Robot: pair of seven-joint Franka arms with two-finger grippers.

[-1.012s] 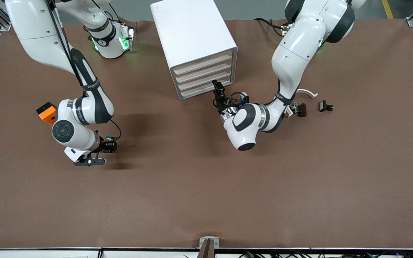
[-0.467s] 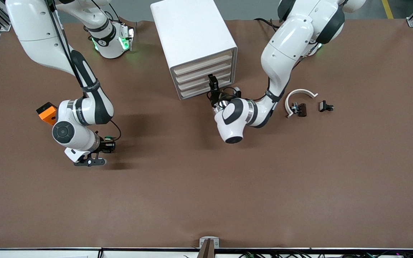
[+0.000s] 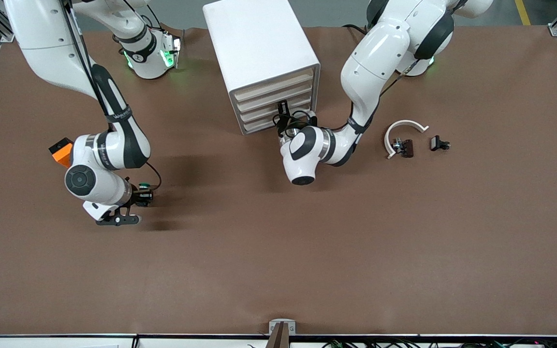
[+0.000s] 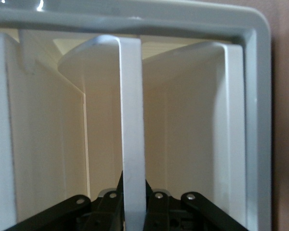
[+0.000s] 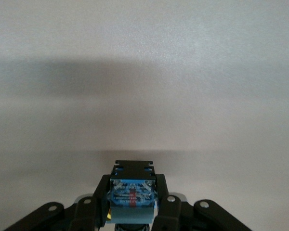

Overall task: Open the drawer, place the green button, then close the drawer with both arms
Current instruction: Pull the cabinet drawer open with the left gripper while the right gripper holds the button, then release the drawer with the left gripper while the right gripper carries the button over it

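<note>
At the cabinet [image 3: 264,63] front, the left end effector [image 3: 282,107] clamps a drawer handle [image 4: 133,125] to pull, while the right end effector [image 3: 144,195], at the counter's [image 3: 307,251] nine o'clock, grips the button [image 5: 133,192].

Orange block [image 3: 62,152], white arc [image 3: 403,130], maybe clips [image 3: 439,143].

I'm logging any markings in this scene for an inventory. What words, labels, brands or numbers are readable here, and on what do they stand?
White lettering on the black band of the right arm: too small to read.
Mark on the right arm's base: too small to read.
Red marks on the blue face of the button in the right tool: blurred, not readable.
Drawer cabinet, orange block: no text visible.
</note>
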